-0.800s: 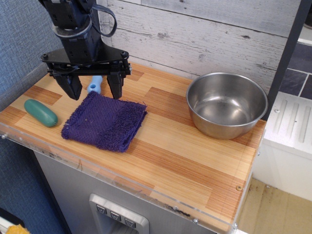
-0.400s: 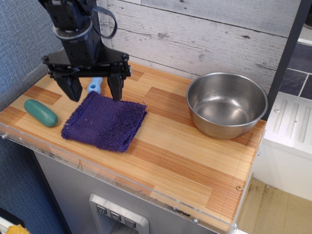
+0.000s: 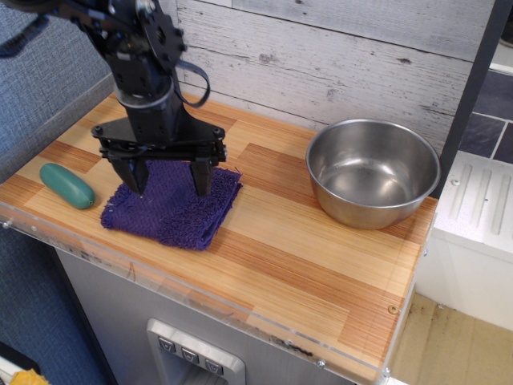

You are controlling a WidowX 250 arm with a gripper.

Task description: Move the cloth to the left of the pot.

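Note:
The dark purple cloth lies folded on the wooden counter, at its left front. The shiny steel pot stands at the right rear, well to the right of the cloth. My black gripper is open, fingers pointing down, directly over the middle of the cloth. Its fingertips are at or just above the cloth's surface; I cannot tell whether they touch. The jaws hold nothing.
A teal oval bar lies at the left edge, left of the cloth. A whitewashed plank wall runs behind the counter. The counter's front edge has a clear plastic lip. The small blue scoop is hidden behind my arm.
My gripper has moved down over the cloth. It stays open. The cloth and pot have not moved.

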